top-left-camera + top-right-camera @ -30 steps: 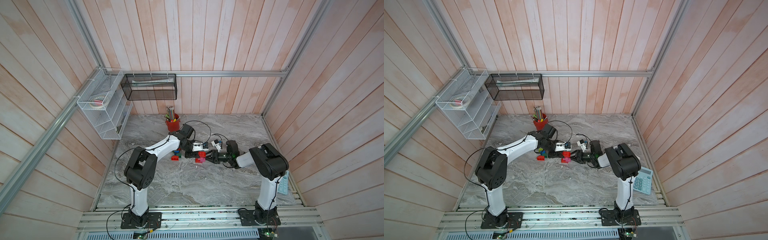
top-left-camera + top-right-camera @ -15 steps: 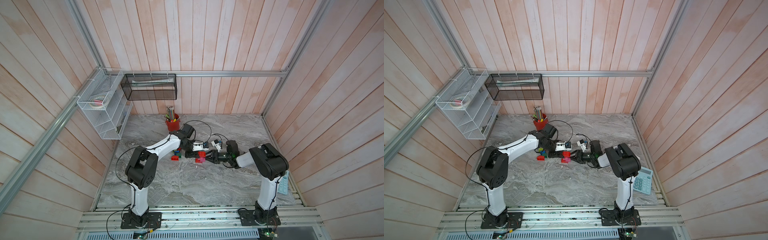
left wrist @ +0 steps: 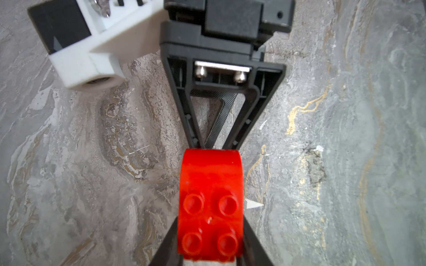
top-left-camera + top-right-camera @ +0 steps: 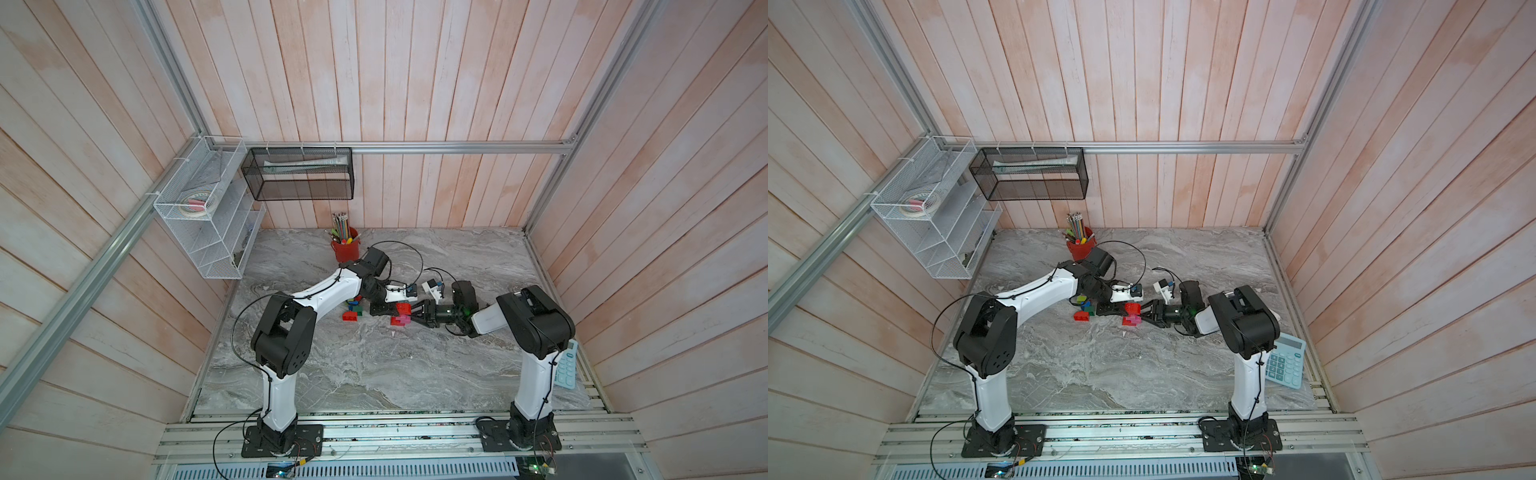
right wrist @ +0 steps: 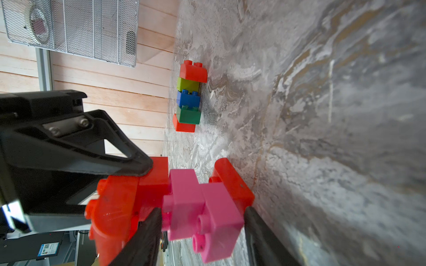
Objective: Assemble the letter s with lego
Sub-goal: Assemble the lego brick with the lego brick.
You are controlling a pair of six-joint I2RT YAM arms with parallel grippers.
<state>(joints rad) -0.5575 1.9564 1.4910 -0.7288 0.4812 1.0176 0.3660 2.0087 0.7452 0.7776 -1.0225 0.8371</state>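
My left gripper (image 3: 210, 232) is clamped tight on a red brick (image 3: 209, 184). Its studs face my wrist camera, and the brick hides my own fingertips there. Right against it, my right gripper (image 5: 200, 221) is part-closed around 2 pink bricks (image 5: 198, 202) joined in a step. A red end brick (image 5: 232, 184) sits on their far side, down by the marble table (image 4: 374, 374). The red brick butts up to the pink, but I cannot tell if the studs are seated, because a finger of my right gripper crosses that joint in the right wrist view. Just beyond, a row of 5 bricks (image 5: 189, 96) lies on the table: red, lime, blue, dark green, red. In both top views my left arm (image 4: 328, 291) covers one end of that row. Farther back the red pencil cup (image 4: 345, 250) stands near the wall, well clear of both grippers. A white wire rack (image 4: 208, 241) and a black mesh basket (image 4: 299, 183) hang on the walls. The calculator (image 4: 568, 368) at the table's right edge is half hidden behind my right arm (image 4: 536, 332).
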